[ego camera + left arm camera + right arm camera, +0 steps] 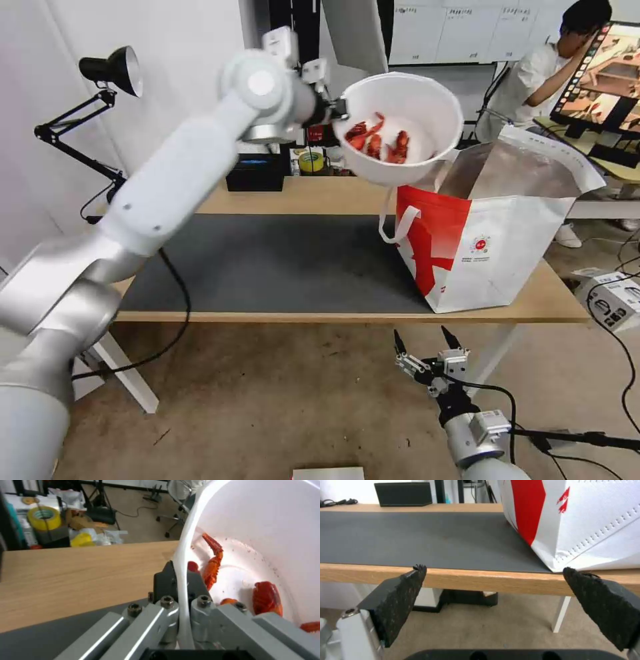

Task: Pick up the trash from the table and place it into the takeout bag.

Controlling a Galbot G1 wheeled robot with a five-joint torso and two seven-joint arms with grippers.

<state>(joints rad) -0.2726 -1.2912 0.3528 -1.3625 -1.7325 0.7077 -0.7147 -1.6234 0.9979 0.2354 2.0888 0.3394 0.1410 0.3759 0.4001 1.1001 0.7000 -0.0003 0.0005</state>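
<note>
A white round bowl (413,110) with red crayfish shells (375,141) is held high and tilted, just over the left rim of the takeout bag (493,247). My left gripper (339,109) is shut on the bowl's rim (182,585), one finger inside and one outside; the shells (266,597) lie against the bowl's wall. The red-and-white bag stands open on the right end of the table (307,197), showing its silver lining. My right gripper (424,339) is held open in front of the table's front edge (480,578), apart from the bag (586,517).
A black tissue box (255,173) sits at the table's far edge, also in the right wrist view (403,493). A yellow tape roll (311,161) lies behind it. A black desk lamp (110,70) stands at the left. A dark grey mat (267,260) covers the tabletop.
</note>
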